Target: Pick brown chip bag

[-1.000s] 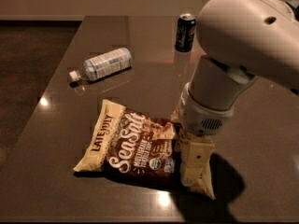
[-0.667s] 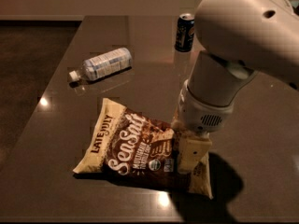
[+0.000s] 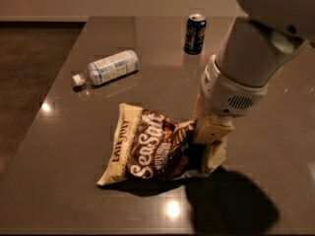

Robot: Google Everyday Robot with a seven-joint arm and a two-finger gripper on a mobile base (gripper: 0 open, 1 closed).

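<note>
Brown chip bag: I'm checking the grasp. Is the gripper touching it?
Touching. The camera view shows the brown chip bag bunched at its right end against the gripper, no gap.

Open room on the dark shiny table (image 3: 59,151), left and front
The cream gripper (image 3: 210,149) blocks the right end of the crinkly brown chip bag (image 3: 147,149); the clear plastic bottle (image 3: 107,68) and dark blue can (image 3: 195,33) sit well behind.
</note>
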